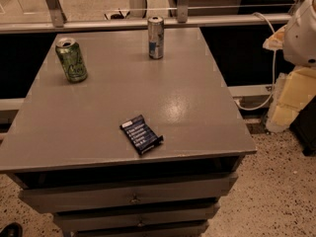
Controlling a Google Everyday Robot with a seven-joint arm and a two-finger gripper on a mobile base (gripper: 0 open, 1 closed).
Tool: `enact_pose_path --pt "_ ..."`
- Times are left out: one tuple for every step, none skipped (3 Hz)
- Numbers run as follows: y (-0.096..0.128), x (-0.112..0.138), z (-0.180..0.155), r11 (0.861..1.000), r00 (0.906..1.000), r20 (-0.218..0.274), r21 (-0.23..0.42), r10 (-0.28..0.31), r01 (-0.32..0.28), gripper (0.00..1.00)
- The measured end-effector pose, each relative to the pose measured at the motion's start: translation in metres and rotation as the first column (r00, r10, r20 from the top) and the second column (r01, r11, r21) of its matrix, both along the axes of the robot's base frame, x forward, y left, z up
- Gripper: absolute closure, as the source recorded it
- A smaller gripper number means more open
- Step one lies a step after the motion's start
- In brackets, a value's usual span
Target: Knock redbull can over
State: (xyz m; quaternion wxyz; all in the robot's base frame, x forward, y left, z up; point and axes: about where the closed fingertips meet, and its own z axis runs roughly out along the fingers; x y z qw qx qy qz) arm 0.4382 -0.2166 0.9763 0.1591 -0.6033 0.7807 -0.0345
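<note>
The redbull can (156, 37) is a slim silver-and-blue can. It stands upright near the far edge of the grey table top (197, 107), about at its middle. My gripper is in view. It shows with a white rounded part of my arm (302, 31) at the right edge of the picture, to the right of the table and well apart from the can.
A wider green can (71, 59) stands upright at the far left of the table. A dark blue snack packet (141, 134) lies flat near the front edge. Drawers (133, 196) sit under the top. A rail (123, 23) runs behind the table. My gripper's yellow padded fingers and a white cable (272, 73) are at the right.
</note>
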Motion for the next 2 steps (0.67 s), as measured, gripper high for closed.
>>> enact_pose_path --pt "0.0010 0.0017 0.0005 1.000 1.0000 0.009 0.005 0.003 -0.003 0.00" --pt "0.0066 0.0113 0.0032 0.999 0.9982 0.056 0.033 0.022 -0.024 0.00"
